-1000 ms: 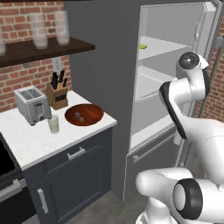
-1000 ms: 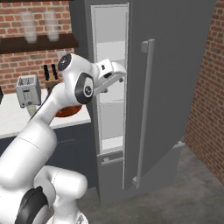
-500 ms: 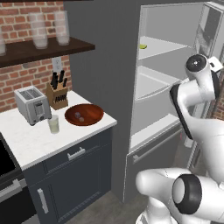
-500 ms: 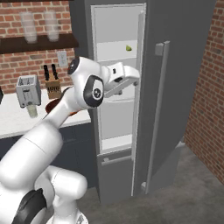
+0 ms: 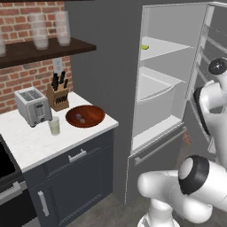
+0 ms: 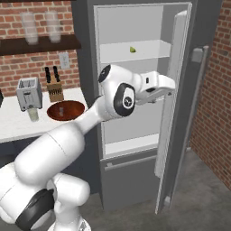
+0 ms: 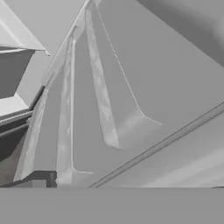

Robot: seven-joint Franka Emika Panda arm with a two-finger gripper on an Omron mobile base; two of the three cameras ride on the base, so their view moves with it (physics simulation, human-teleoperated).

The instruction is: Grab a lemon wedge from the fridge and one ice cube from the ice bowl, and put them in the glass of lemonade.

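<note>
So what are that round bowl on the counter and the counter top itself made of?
The ice bowl looks like wood or glazed clay: reddish-brown, smooth, with a soft sheen; which of the two I can't tell. The counter top looks like polished stone, perhaps marble: white with faint grey mottling. Everything here is rendered, so these are looks only.

Kitchen: fridge (image 5: 168, 88), toaster (image 5: 33, 106), counter (image 5: 40, 142)

tall dark grey fridge (image 6: 205, 27): pale grey inside
tiny wedge of lemon (image 6: 133, 49): yellow-green
wide shallow bowl (image 5: 85, 116): reddish-brown
small clear tumbler (image 5: 54, 126): pale yellow-green liquid
brick wall (image 5: 17, 17): red, pale mortar
</note>
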